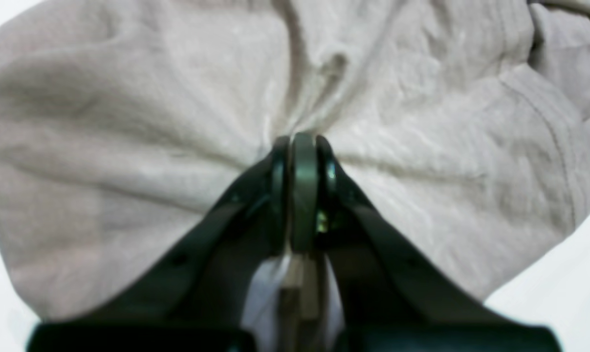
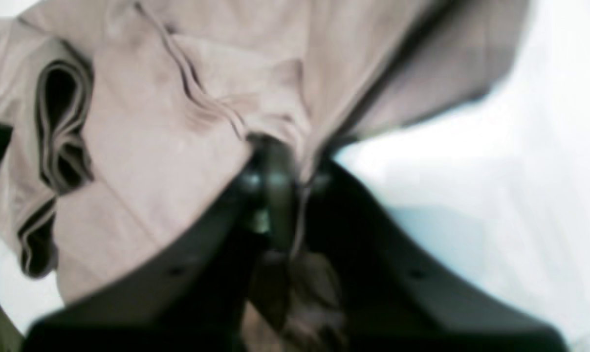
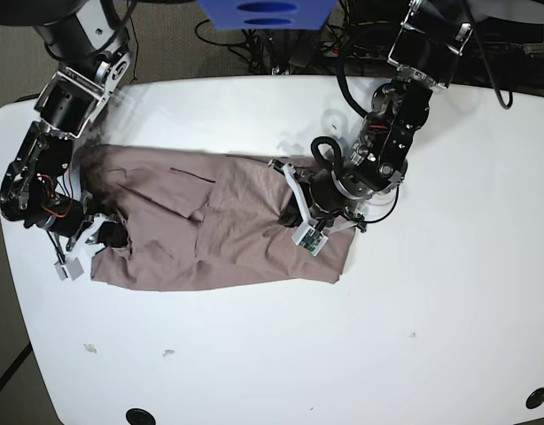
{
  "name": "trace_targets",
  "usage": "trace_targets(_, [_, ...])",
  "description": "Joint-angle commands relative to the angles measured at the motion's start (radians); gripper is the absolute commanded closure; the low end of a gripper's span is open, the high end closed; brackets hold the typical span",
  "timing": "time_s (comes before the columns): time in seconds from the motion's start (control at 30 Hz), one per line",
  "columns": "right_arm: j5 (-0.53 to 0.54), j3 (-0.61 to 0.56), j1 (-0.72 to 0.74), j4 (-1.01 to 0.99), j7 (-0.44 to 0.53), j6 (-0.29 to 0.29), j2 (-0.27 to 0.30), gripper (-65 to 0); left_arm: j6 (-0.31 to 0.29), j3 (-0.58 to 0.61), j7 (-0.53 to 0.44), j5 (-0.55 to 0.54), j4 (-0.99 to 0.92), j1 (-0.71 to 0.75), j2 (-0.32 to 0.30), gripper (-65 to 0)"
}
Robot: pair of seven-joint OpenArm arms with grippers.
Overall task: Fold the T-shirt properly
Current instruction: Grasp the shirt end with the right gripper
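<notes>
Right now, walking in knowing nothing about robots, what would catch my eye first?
The mauve-brown T-shirt lies spread and wrinkled across the middle of the white table, with a robot arm at each end of it. The left claw is shut on a pinch of fabric, creases fanning out from it. The right claw grips the other end beside a bunched fold.

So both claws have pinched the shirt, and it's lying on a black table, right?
Not quite: the table is white, as the base view shows. The rest holds: the left gripper and the right gripper are both shut on the shirt.
</notes>
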Motion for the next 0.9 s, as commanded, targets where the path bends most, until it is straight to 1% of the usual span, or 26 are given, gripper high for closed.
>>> trace_targets(0.0, [-0.091, -0.023, -0.013, -0.011, -0.099, -0.007, -0.002, 0.0, 0.008, 0.0, 0.029, 0.013, -0.018, -0.004, -0.001, 0.0])
trace_targets(0.03, [-0.091, -0.028, -0.013, -0.009, -0.099, -0.007, -0.002, -0.8, 0.008, 0.0, 0.029, 0.011, -0.023, -0.004, 0.001, 0.0])
trace_targets(0.17, [-0.092, -0.031, -0.013, 0.034, -0.099, -0.007, -0.002, 0.0, 0.008, 0.0, 0.029, 0.007, -0.024, -0.004, 0.001, 0.0])
trace_targets(0.3, [-0.094, -0.031, -0.013, 0.121, -0.099, -0.007, -0.002, 0.0, 0.008, 0.0, 0.029, 0.007, -0.023, -0.007, 0.002, 0.0])
trace_targets(0.43, [-0.094, -0.031, -0.008, 0.201, -0.099, -0.007, -0.002, 0.0, 0.008, -0.003, 0.029, 0.011, -0.023, -0.01, 0.019, 0.0])
trace_targets(0.57, [-0.092, -0.031, 0.029, 0.259, -0.099, -0.007, -0.004, 0.0, 0.008, -0.003, 0.029, 0.011, -0.024, -0.013, 0.024, 0.0])
trace_targets(0.7, [-0.089, -0.032, 0.05, 0.278, -0.099, -0.007, -0.004, 0.0, 0.008, -0.001, 0.029, 0.014, -0.027, -0.029, 0.045, 0.0])
trace_targets(0.87, [-0.088, -0.048, 0.087, 0.279, -0.099, -0.007, -0.005, 0.0, 0.008, 0.0, 0.029, 0.014, -0.041, -0.033, 0.056, 0.0])
